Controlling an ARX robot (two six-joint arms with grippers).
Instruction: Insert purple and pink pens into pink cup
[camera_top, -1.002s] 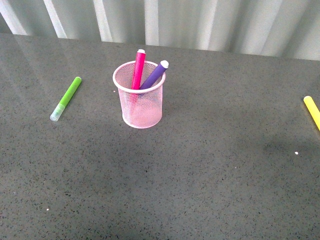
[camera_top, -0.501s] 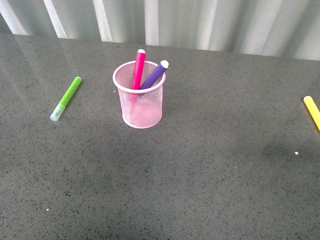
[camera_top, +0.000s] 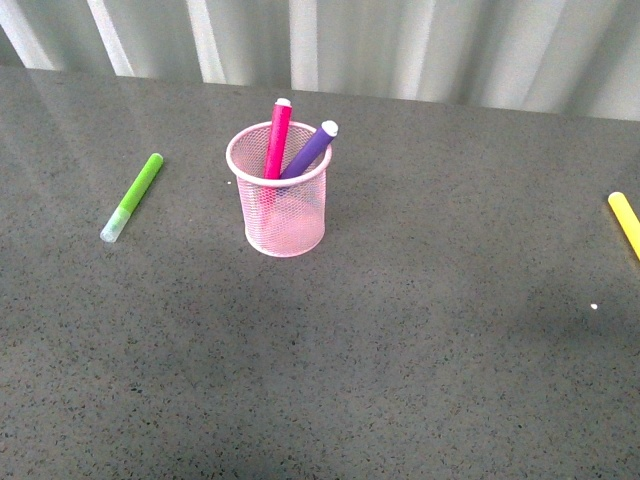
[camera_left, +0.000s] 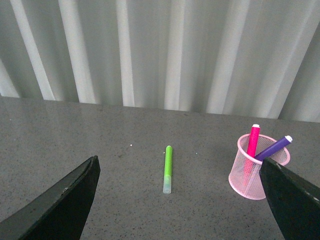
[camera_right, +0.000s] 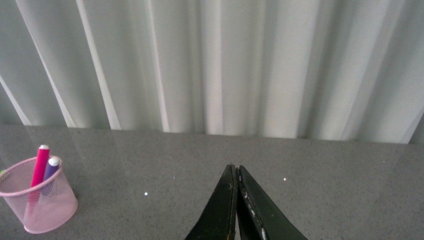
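Observation:
The pink cup (camera_top: 286, 218) stands upright on the grey table, left of centre in the front view. The pink pen (camera_top: 277, 138) and the purple pen (camera_top: 308, 152) both stand inside it, leaning against the rim. No arm shows in the front view. In the left wrist view the cup (camera_left: 250, 174) holds both pens, and my left gripper (camera_left: 186, 200) is open and empty, pulled back from it. In the right wrist view the cup (camera_right: 42, 207) is far off to the side, and my right gripper (camera_right: 235, 172) is shut and empty.
A lime-green marker (camera_top: 132, 196) lies on the table left of the cup; it also shows in the left wrist view (camera_left: 168, 168). A yellow marker (camera_top: 625, 222) lies at the right edge. A pale curtain (camera_top: 400, 40) hangs behind the table's far edge.
The faint shadow on the table at the right is still there. The cup, pens and markers have not moved.

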